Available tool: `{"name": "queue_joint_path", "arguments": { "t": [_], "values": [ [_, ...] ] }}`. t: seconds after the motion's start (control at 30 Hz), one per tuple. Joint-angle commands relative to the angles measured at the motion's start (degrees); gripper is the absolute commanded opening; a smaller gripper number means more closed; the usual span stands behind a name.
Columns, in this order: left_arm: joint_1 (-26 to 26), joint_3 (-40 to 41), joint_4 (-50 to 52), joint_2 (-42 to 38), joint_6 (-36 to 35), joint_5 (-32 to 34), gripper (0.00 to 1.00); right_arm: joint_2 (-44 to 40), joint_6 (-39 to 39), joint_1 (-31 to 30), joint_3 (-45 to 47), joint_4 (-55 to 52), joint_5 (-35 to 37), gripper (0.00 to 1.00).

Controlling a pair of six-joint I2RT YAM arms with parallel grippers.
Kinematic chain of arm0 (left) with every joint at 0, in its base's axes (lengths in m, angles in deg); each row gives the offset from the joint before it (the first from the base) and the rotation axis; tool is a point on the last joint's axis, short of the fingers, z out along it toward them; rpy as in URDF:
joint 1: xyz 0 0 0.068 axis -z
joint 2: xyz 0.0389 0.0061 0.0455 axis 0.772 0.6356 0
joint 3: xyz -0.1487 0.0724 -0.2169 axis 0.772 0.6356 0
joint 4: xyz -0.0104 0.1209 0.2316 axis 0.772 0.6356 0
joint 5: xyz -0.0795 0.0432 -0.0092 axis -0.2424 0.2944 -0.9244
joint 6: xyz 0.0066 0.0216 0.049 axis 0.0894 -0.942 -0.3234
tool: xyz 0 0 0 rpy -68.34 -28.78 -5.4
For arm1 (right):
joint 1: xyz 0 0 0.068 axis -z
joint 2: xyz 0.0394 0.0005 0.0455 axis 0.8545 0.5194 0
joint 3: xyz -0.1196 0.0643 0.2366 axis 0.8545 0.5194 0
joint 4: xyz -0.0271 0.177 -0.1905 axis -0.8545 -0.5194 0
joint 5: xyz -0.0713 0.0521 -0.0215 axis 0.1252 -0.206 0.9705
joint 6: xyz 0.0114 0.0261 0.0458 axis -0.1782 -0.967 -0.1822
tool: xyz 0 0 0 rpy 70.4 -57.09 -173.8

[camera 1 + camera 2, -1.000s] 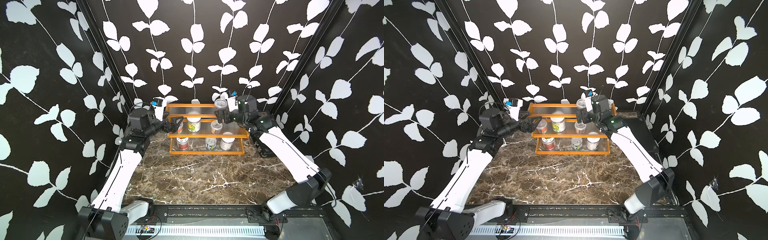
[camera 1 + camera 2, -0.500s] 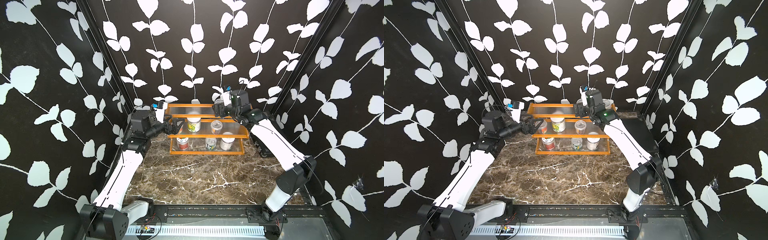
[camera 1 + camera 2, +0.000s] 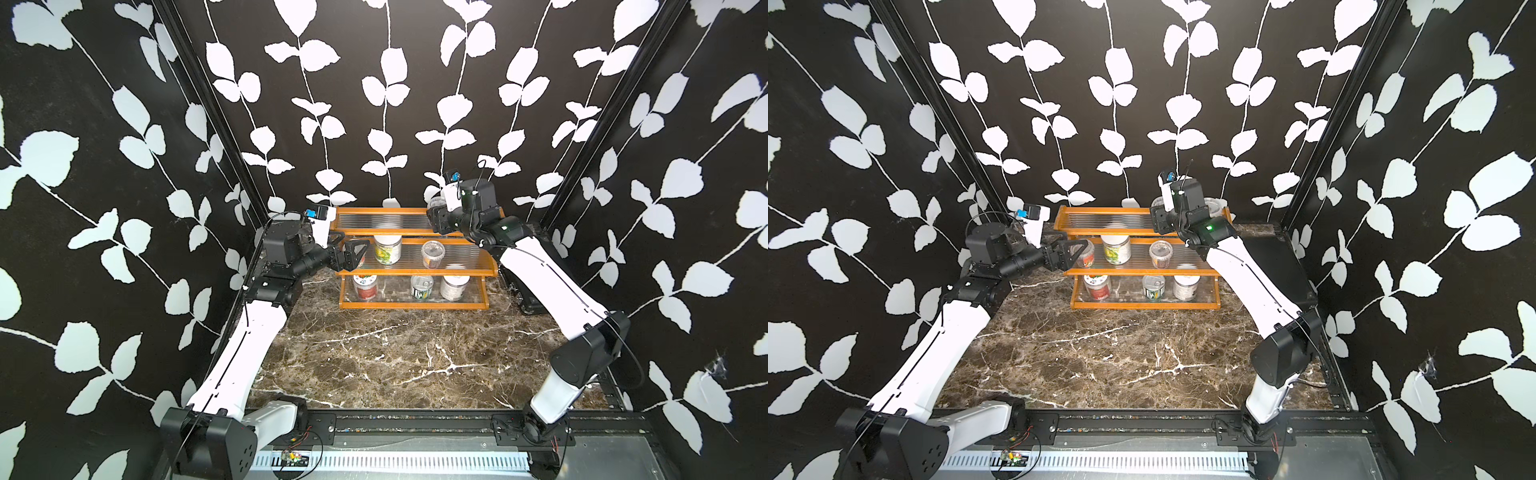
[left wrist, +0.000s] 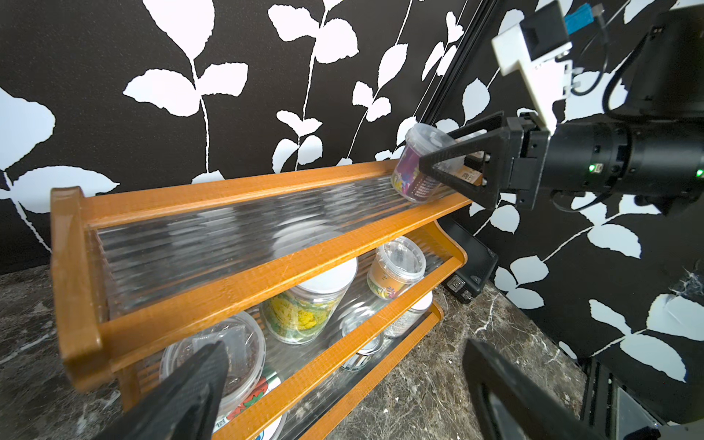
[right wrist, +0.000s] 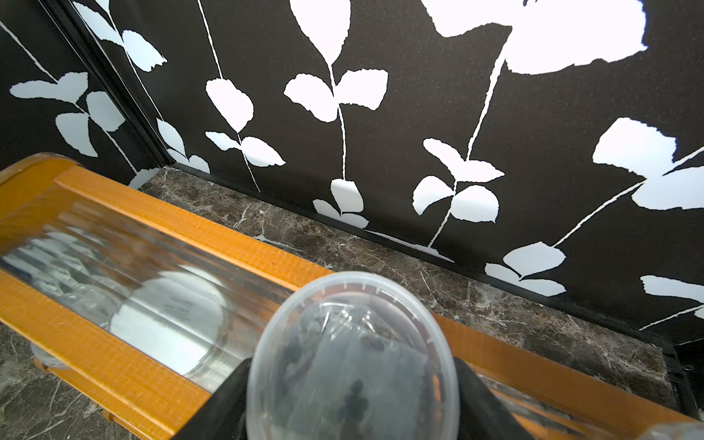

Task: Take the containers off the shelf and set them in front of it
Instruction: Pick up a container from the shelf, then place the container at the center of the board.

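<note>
Two grabs: your right jaws clamp the tilted cup (image 4: pixel 409 171), upper right, to lift it off the shelf (image 4: pixel 266 274); left jaws wait open at the red cup (image 3: pixel 1086 259).

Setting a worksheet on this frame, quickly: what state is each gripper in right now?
Left gripper: open, holding nothing.
Right gripper: closed on the clear lidded cup, tilted on the shelf top tier.

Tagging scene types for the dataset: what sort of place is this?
Likely a staged robot test booth, not a home: leaf-print backdrop walls, marble-look tabletop, black mounting rail along the front.
</note>
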Motion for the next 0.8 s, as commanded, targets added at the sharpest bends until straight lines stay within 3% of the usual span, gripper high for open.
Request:
{"name": "queue_joint_path", "arguments": {
  "t": [0.0, 0.43, 0.6, 0.77],
  "values": [
    [-0.68, -0.74, 1.00, -0.59, -1.18, -1.69, 0.99, -4.25, 3.53, 0.25, 0.15, 4.22, -2.75, 0.64],
    [-1.82, -3.45, 5.66, 0.20, -4.11, -1.75, 0.99, -21.02, 9.79, -2.51, 16.03, 2.95, -23.67, 0.63],
    [-1.87, -4.18, 6.17, 0.74, -4.39, -1.41, 0.99, -26.06, 10.50, -9.66, 28.43, 6.91, -26.50, 0.62],
    [-1.91, -4.93, 6.56, 1.73, -4.30, -1.55, 0.99, -25.51, 11.56, -17.39, 38.61, 13.55, -27.27, 0.62]
  ]
}}
